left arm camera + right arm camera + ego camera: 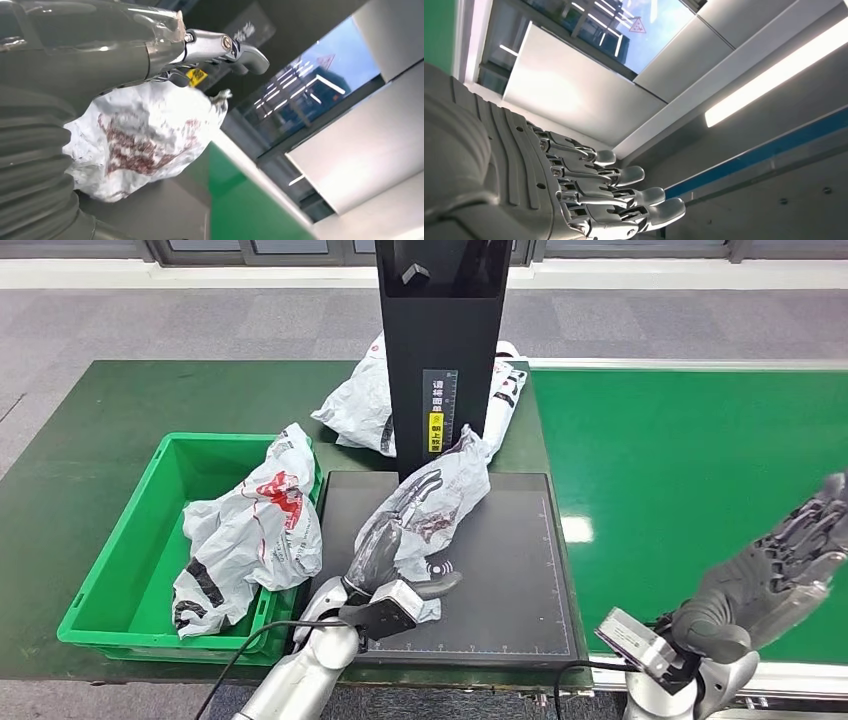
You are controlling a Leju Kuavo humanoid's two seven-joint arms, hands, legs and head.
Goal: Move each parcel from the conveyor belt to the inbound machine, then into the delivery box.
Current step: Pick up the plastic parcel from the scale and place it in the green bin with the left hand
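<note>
A white plastic parcel with red print lies on the black plate of the inbound machine, at the foot of its black column. My left hand lies along the top of this parcel with fingers stretched and the thumb out to the side. In the left wrist view the fingers reach over the crumpled parcel. Low on the right, my right hand hovers over the green conveyor belt with fingers straight and nothing in it.
A green delivery box stands left of the machine with one white parcel in it, leaning on its right wall. Another white parcel lies behind the column on the dark green table.
</note>
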